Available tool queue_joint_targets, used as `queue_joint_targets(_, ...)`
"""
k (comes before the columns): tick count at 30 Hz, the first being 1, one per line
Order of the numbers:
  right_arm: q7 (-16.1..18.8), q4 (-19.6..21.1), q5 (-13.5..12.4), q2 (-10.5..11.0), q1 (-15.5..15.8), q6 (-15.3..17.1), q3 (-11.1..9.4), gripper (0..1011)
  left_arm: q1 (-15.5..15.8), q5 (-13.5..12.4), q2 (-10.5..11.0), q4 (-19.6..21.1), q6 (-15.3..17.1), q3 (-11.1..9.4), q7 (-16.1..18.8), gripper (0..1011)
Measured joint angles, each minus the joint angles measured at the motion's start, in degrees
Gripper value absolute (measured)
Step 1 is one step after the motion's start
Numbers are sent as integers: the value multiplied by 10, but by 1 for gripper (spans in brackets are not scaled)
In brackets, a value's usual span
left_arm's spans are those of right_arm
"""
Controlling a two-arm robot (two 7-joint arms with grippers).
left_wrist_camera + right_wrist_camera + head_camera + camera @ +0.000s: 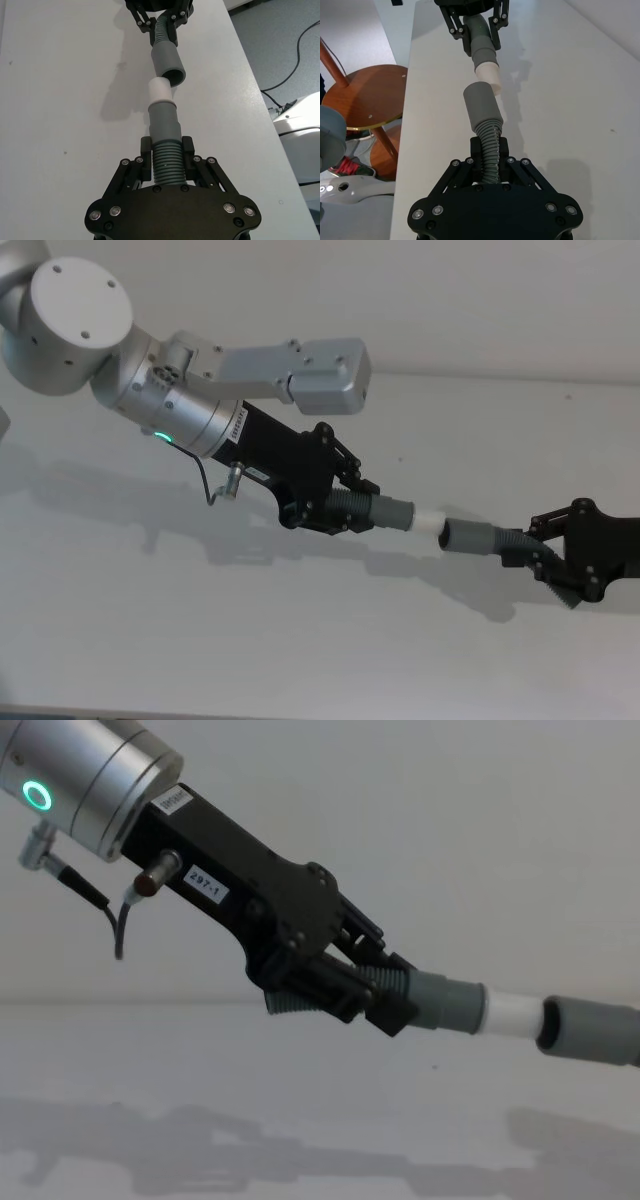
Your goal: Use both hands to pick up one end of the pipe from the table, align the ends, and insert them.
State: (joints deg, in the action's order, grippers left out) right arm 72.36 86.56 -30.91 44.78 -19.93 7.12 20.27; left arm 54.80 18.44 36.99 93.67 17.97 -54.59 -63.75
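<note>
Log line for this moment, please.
left gripper: shut on tip pipe | right gripper: shut on socket pipe | both aloft | ends meeting, not seated

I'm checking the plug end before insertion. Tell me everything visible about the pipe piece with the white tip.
The pipe piece with the white tip is grey plastic: a ribbed corrugated section, a smooth wider collar, then a short white tube tip. The left gripper holds it by the ribbed part, above the table. Its tip points at the socket mouth of the other piece, close but not inserted, slightly offset.
</note>
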Motion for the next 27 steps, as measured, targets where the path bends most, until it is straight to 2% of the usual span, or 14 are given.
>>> queue_joint_targets(27,-7,-12,-7,1,-7,3,11,176,13,-4,12,3,5,-15,-4,343)
